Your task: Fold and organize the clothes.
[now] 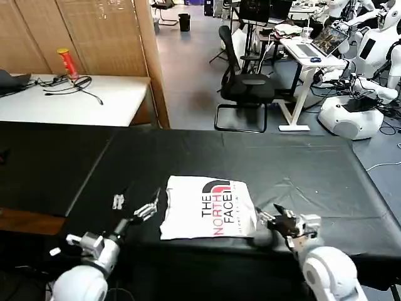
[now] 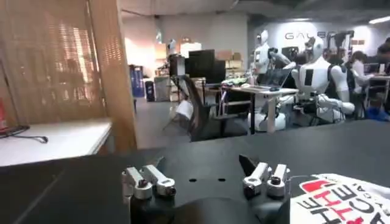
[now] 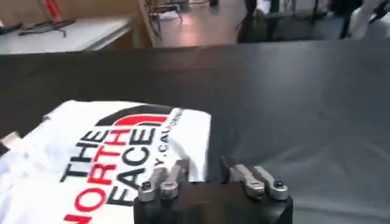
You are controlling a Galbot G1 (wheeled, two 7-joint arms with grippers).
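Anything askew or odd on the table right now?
Nothing stands out. The white logo-printed T-shirt lies folded into a neat rectangle on the black table, between the open left gripper and open right gripper.

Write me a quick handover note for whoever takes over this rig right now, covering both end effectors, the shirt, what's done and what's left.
Left end effector: open, holding nothing, just off the left edge of the T-shirt, over the black table.
Right end effector: open, holding nothing, at the shirt's near right corner.
T-shirt: lies flat as a compact folded rectangle near the front edge of the table, logo side up.
Done: the folding looks finished; no sleeve or loose flap sticks out.
Left: probably only tidying, such as squaring the edges or placing the shirt, then pulling both arms back.
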